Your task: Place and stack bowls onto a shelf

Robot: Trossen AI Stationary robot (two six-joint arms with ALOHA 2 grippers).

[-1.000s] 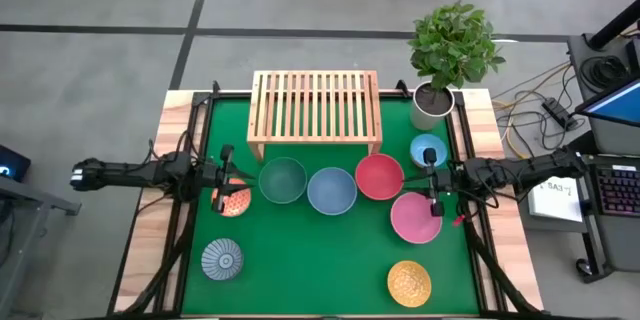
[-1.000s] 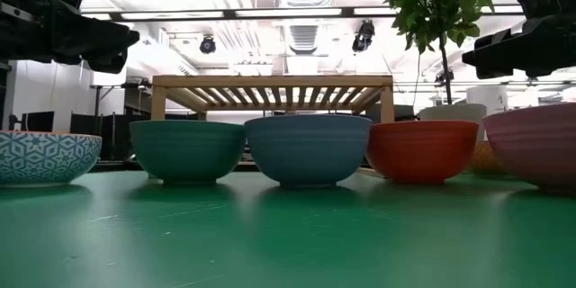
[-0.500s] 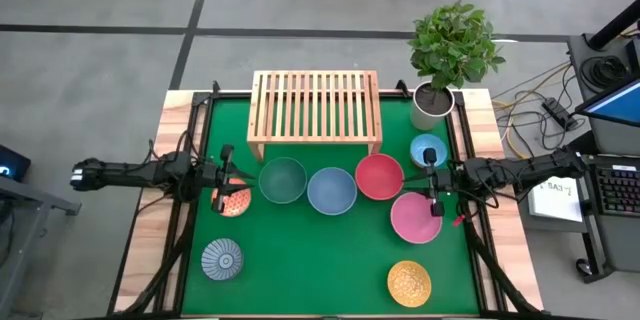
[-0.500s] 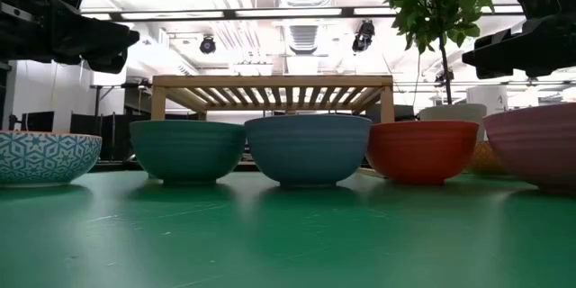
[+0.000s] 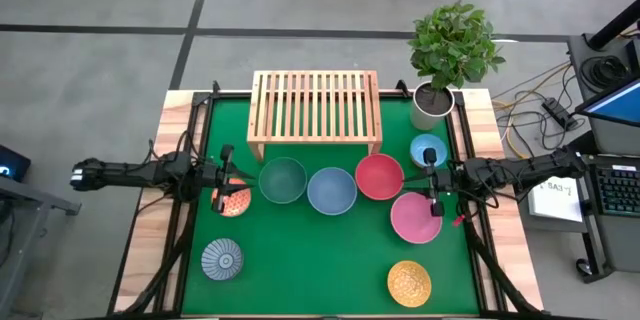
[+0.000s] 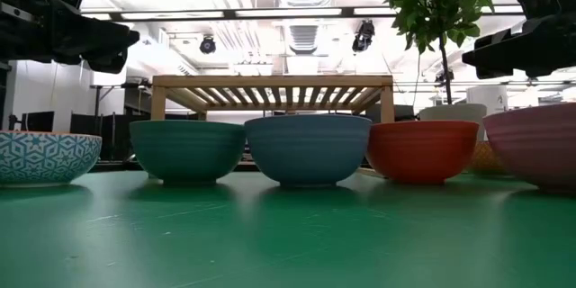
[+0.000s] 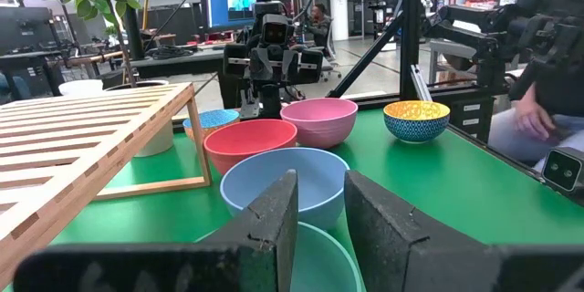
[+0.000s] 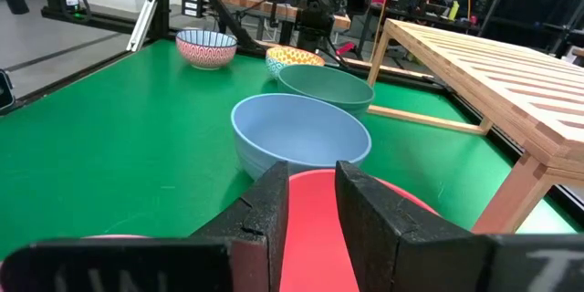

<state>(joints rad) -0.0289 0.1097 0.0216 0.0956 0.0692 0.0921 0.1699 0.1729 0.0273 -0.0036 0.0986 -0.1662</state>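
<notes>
Nothing moved since earlier frame. Left fingers (image 7: 319, 228) narrow, empty, green bowl (image 7: 324, 260) just beyond; right fingers (image 8: 310, 210) narrow, empty, over red bowl (image 8: 315, 228). Widen before descending on rim.

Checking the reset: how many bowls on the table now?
8, none on the shelf: green, blue-grey, red, pink, light blue, orange, dark patterned, yellow.
</notes>
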